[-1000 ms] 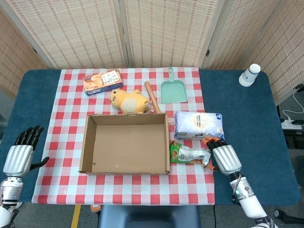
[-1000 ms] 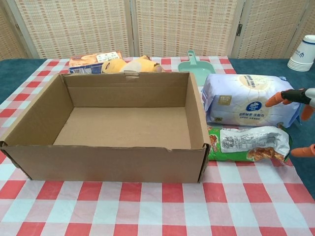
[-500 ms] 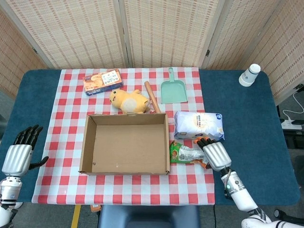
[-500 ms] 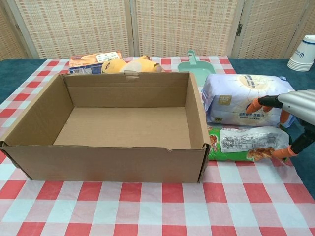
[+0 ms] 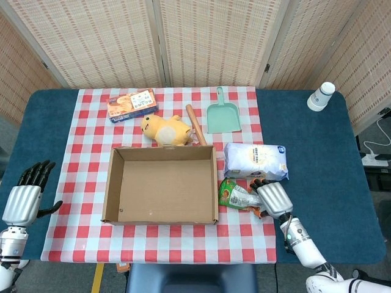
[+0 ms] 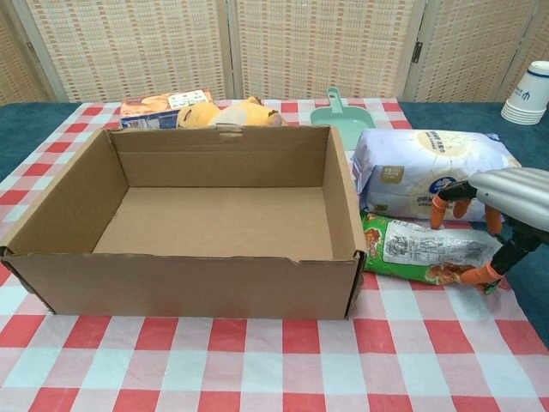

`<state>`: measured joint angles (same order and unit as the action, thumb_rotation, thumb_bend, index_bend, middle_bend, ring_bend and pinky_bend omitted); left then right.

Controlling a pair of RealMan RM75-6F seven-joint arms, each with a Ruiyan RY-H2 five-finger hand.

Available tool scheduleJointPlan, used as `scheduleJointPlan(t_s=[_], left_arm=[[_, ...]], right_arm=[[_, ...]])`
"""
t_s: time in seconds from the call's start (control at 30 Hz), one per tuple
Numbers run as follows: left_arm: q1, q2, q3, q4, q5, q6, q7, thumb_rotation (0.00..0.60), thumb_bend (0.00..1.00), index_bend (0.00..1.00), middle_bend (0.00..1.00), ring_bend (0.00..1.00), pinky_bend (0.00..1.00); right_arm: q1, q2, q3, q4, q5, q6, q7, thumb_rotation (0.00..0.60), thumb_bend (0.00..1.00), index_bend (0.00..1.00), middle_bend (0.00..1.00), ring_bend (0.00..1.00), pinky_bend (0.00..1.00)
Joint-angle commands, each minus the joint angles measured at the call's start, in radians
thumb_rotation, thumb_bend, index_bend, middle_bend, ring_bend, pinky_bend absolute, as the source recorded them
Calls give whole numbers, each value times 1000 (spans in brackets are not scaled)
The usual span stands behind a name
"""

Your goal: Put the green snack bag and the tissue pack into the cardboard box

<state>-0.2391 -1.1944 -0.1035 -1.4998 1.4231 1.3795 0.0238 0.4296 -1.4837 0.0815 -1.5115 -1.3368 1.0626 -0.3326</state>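
Observation:
The green snack bag (image 5: pixel 235 195) (image 6: pixel 412 253) lies on the checked cloth, against the right wall of the empty cardboard box (image 5: pixel 162 186) (image 6: pixel 214 219). My right hand (image 5: pixel 273 198) (image 6: pixel 502 202) grips the bag's right end, fingers curled over its far edge and thumb at its near edge. The bag looks squeezed and a little tilted. The white and blue tissue pack (image 5: pixel 255 160) (image 6: pixel 429 167) rests just behind the bag, partly behind my right fingers. My left hand (image 5: pixel 24 198) hangs open at the table's left edge, far from everything.
Behind the box sit a yellow plush toy (image 5: pixel 166 130), a wooden stick (image 5: pixel 194 122), a green dustpan (image 5: pixel 222 115) and an orange snack box (image 5: pixel 132 104). A stack of paper cups (image 5: pixel 321 96) (image 6: pixel 530 90) stands at the far right on the blue table.
My right hand has moved left onto the snack bag's end and closed around it; the bag has become narrower and tilted. The left hand has stayed still.

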Motion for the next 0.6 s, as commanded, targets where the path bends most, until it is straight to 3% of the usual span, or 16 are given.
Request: scheduleJointPlan(t_s=[0.03, 0.6], left_arm=[[0, 0, 0, 0, 0, 0, 0, 600, 186, 0, 0, 0, 93], [4, 5, 1, 1, 4, 7, -18, 600, 186, 0, 0, 0, 95]], right_arm=[[1, -1, 0, -1, 10, 1, -6, 600, 15, 514, 353, 392, 617], [4, -28, 2, 13, 34, 34, -34, 600, 327, 749, 527, 597, 815]])
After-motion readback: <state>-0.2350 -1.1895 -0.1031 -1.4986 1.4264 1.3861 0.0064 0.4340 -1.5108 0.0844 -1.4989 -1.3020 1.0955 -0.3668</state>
